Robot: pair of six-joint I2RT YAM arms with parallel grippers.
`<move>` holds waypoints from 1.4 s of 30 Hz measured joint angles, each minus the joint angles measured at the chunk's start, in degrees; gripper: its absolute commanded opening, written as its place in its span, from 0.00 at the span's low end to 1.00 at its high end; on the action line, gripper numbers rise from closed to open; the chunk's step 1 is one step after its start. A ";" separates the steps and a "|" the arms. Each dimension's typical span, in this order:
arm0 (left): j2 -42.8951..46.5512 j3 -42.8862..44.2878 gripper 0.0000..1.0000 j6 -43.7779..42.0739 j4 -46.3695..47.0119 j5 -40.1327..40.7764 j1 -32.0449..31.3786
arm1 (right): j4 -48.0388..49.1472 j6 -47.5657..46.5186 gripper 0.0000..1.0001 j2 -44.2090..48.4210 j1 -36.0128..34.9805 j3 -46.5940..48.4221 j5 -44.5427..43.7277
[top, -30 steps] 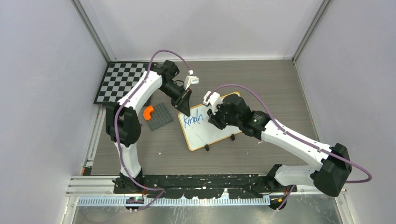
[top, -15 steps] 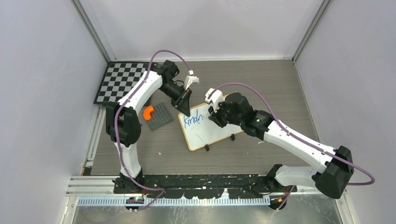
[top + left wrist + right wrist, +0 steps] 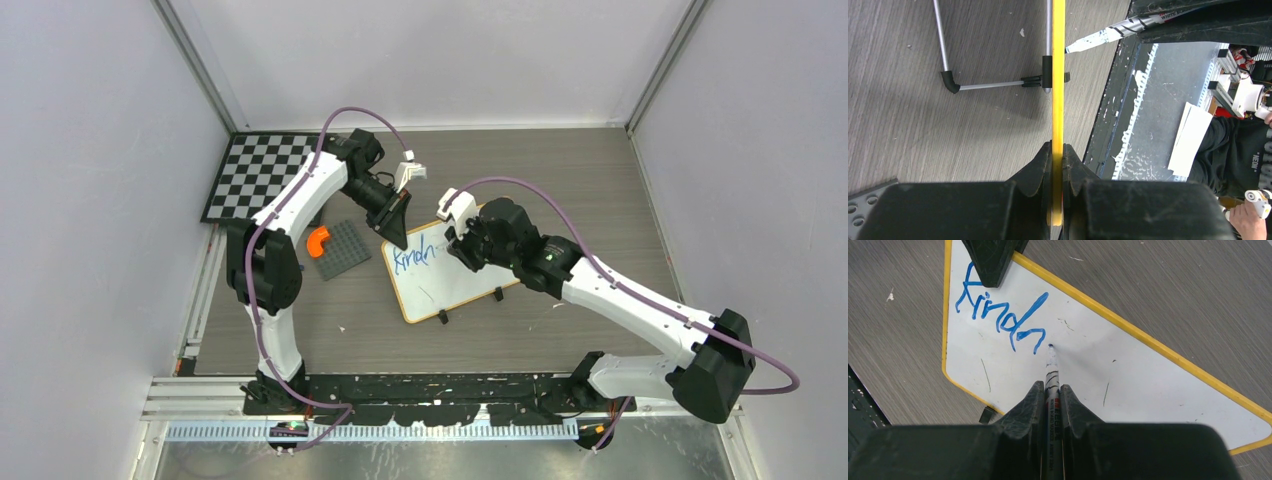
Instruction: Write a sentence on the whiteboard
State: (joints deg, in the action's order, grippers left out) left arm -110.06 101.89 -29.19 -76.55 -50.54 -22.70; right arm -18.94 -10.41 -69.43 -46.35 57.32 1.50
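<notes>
The whiteboard (image 3: 455, 285) with its yellow-orange frame stands tilted mid-table. Blue writing (image 3: 413, 255) reads about "kindn"; it also shows in the right wrist view (image 3: 998, 315). My left gripper (image 3: 396, 232) is shut on the board's top-left edge, and the left wrist view shows the frame edge (image 3: 1058, 75) pinched between its jaws (image 3: 1057, 155). My right gripper (image 3: 463, 250) is shut on a whiteboard marker (image 3: 1052, 375). The marker's tip (image 3: 1050, 346) is at the board, just right of the last blue stroke.
A black-and-white checkerboard (image 3: 258, 175) lies far left. A grey studded plate (image 3: 345, 250) with an orange piece (image 3: 317, 242) lies left of the board. The board's wire stand (image 3: 988, 86) rests on the table behind it. Faint dark stray marks (image 3: 985, 375) dot the board.
My right gripper has shifted a little up and left with the marker. The left arm and the board have not moved.
</notes>
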 measured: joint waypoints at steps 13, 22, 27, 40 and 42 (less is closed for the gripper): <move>0.00 0.00 0.00 -0.02 0.09 0.07 0.00 | -0.42 -0.70 0.00 0.09 0.09 0.37 -1.57; 0.00 0.00 0.00 -0.02 0.04 0.04 0.00 | -0.39 -1.25 0.00 -0.15 0.37 2.29 -3.06; 0.00 0.00 0.00 -0.22 0.22 0.42 0.00 | -0.37 -1.18 0.00 -0.83 0.44 2.60 -2.47; 0.00 0.00 0.00 -1.05 0.46 0.87 0.07 | -0.26 0.07 0.00 -2.56 -0.48 2.47 0.24; 0.00 0.00 0.00 -1.07 0.48 0.90 0.07 | -0.04 0.09 0.00 -2.54 -0.50 2.23 0.33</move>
State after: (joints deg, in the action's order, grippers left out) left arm -110.06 101.89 -30.26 -76.07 -49.65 -22.63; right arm -18.98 -10.33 -71.96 -46.85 59.55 1.83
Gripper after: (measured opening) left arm 0.079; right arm 0.178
